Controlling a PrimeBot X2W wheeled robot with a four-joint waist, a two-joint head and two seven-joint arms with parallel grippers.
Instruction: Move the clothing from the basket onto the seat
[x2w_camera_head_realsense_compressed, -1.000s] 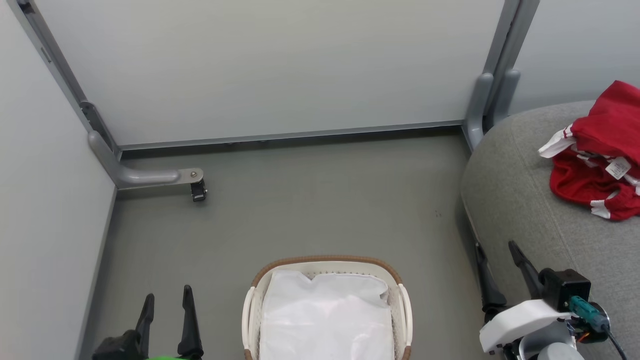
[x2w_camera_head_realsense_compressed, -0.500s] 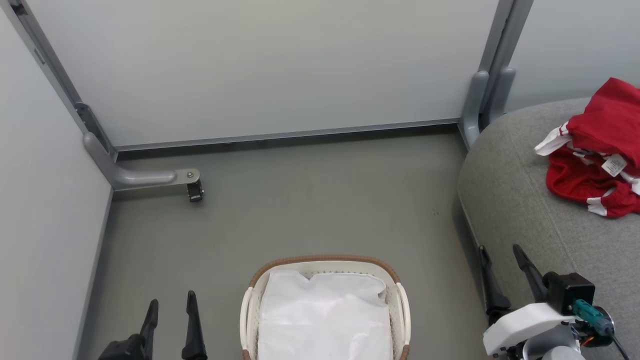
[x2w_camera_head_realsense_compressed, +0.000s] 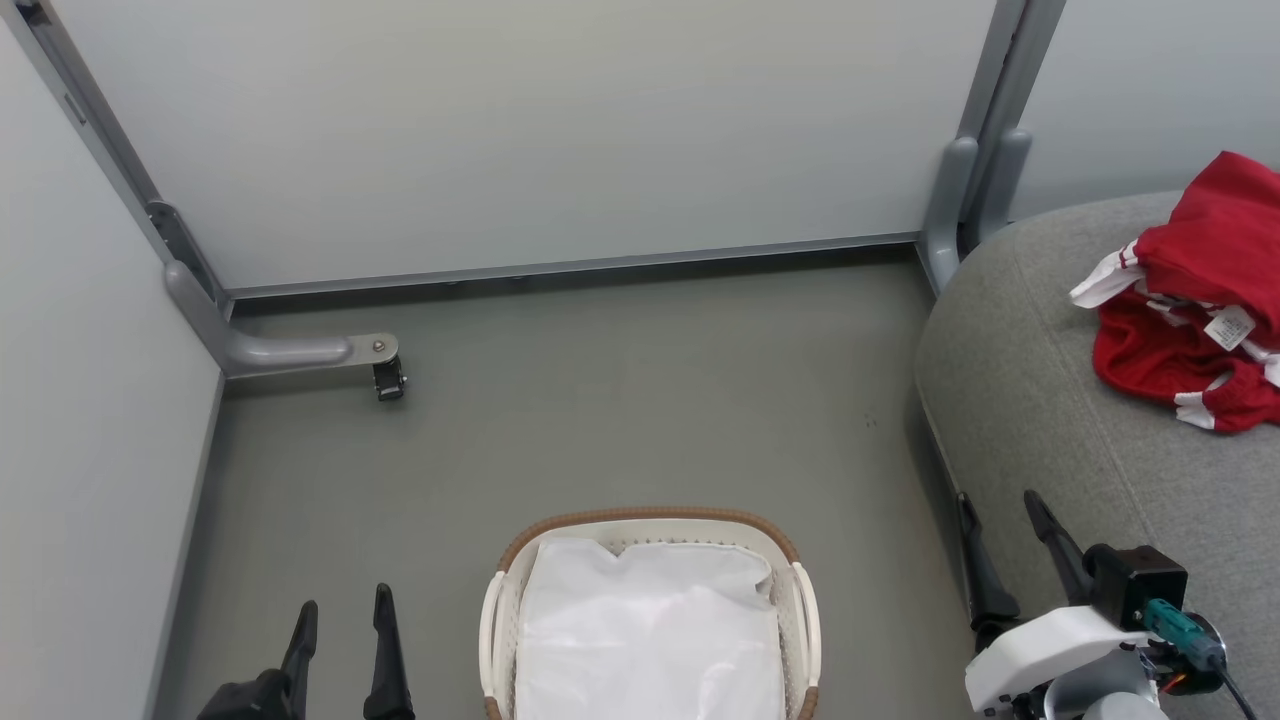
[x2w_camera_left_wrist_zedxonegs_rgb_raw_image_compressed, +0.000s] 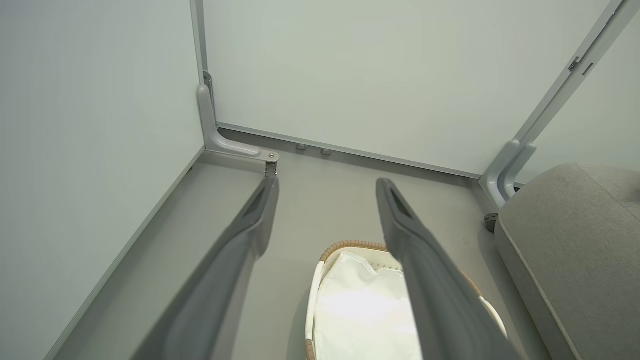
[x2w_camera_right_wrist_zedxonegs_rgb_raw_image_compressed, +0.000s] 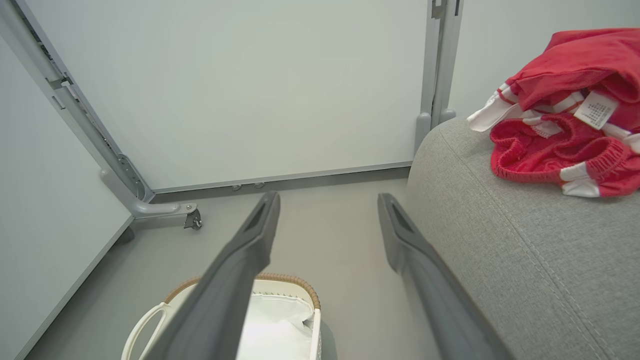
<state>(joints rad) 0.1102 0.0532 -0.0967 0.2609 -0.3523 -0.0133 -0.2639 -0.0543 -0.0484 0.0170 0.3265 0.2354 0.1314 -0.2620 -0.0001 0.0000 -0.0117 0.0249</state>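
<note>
Spotter: Position of the clothing (x2w_camera_head_realsense_compressed: 1195, 300)?

Logger: Red heap with white striped trim, on the seat (x2w_camera_head_realsense_compressed: 1040, 420) at the far right of the scene, set back from the cushion's rounded left edge. White label on top. The heap runs off the right edge of the head view, so its long axis cannot be judged.

Spotter: State of the basket (x2w_camera_head_realsense_compressed: 650, 520)?

Logger: On the floor (x2w_camera_head_realsense_compressed: 600, 400), near centre, just left of the seat and apart from it. Inside, the white liner (x2w_camera_head_realsense_compressed: 650, 630), with no red in the part shown. Its near end is cut off by the frame.

Spotter: Arms?

Logger: Both released. The left claw (x2w_camera_head_realsense_compressed: 345, 598) has its fingers spread with nothing between them, and hangs over the floor left of the basket. The right claw (x2w_camera_head_realsense_compressed: 996, 497) is also spread and empty, at the seat's near left edge, to the right of the basket.

Spotter: Bearing from claw to clothing?

Logger: From the right claw the heap lies farther off and to the right, across bare grey cushion, well apart. The right arm is plainly the nearer. The left arm has the basket and the seat's edge between it and the heap.

Spotter: Reading of the task?

Logger: Transfer looks complete, judging by the red on the cushion and the bare liner. Any further move would probably be a check of the basket's hidden near end, which lies between the two claws.
</note>
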